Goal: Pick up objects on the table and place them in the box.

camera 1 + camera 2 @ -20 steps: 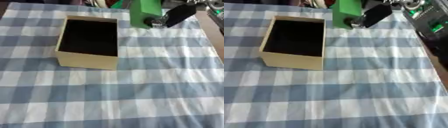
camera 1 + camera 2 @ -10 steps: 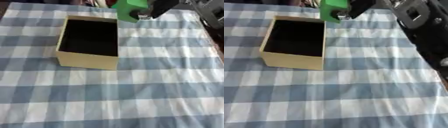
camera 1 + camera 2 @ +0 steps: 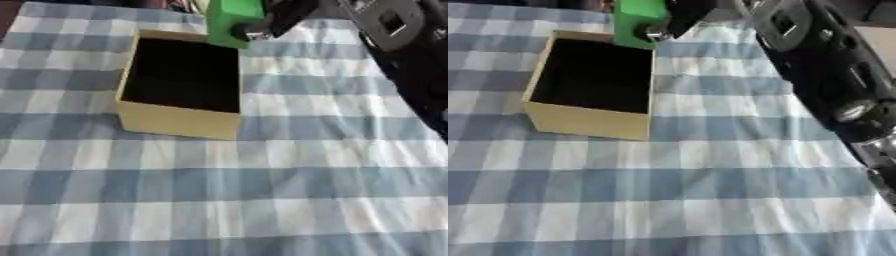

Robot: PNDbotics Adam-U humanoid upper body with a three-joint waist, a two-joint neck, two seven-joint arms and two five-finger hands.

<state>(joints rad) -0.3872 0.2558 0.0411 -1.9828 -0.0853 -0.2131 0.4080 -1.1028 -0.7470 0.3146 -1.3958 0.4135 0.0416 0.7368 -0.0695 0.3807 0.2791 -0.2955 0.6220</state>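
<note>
Right robot hand (image 3: pixel 278 17) half-hidden behind green block (image 3: pixel 231 20)

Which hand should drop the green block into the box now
The right hand, probably. It already holds the green block above the far right corner of the open box. No left hand shows in either view.

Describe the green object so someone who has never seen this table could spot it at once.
Start at the blue-and-white checked tablecloth and find the open yellow cardboard box with a dark inside. Above the box's far right corner, the right hand holds a green block. It is the only bright green thing here.
</note>
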